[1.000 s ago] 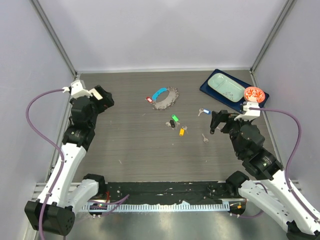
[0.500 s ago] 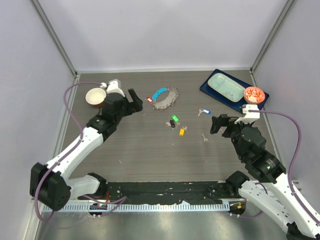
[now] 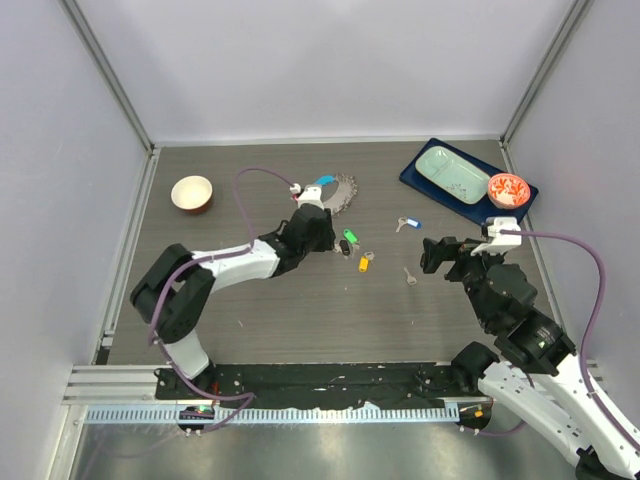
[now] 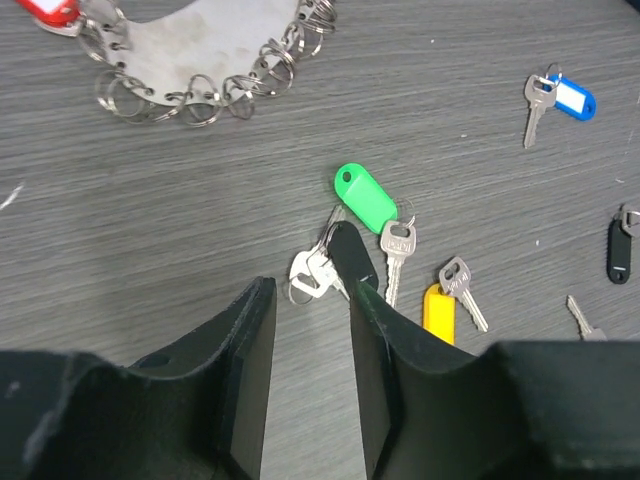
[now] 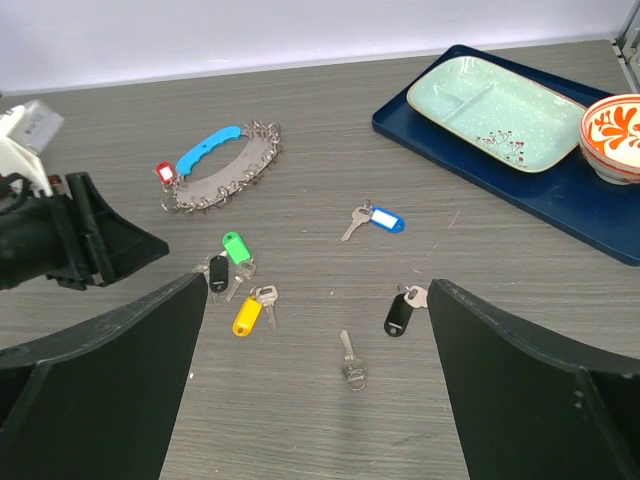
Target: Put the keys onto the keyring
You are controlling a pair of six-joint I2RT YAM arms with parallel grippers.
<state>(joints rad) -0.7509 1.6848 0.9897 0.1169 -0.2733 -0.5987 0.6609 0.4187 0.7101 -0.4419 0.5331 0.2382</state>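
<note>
Fingers [image 4: 235, 340] of the left gripper [image 4: 308, 295] stand a narrow gap apart on my wrist feed. I see bare table between them and nothing clamped. Right at their tips lies a small silver key [image 4: 310, 272]. Something dark sits against the right finger there, and I cannot separate it from the finger itself.

Just beyond is the green-tagged key [image 4: 365, 197], with a plain-headed key [image 4: 396, 250] touching its lower edge and the yellow-tagged key [image 4: 437, 310] beside that. Further right lie a black-tagged key [image 4: 619, 250] and a bare silver key [image 4: 580, 315], with the blue-tagged key [image 4: 573, 98] well apart from the cluster.

The keyring [image 4: 200, 60] lies flat on the table [image 3: 250, 300] ahead and to the left of the fingers. It is a grey piece edged with wire loops, with its red tag [image 4: 45, 10] at the corner of the frame. None of the keys touches it. From the right wrist I can see its blue strap [image 5: 208, 150] curving along the far side.

The right gripper [image 5: 318, 300] hangs with its jaws spread wide and nothing in them, looking down over the whole scatter. At the far right a dark blue tray [image 5: 600, 225] carries a pale green dish [image 5: 480, 95], and an orange-patterned bowl [image 5: 615, 135] sits at its end. A white bowl [image 3: 192, 192] sits at the far left.
</note>
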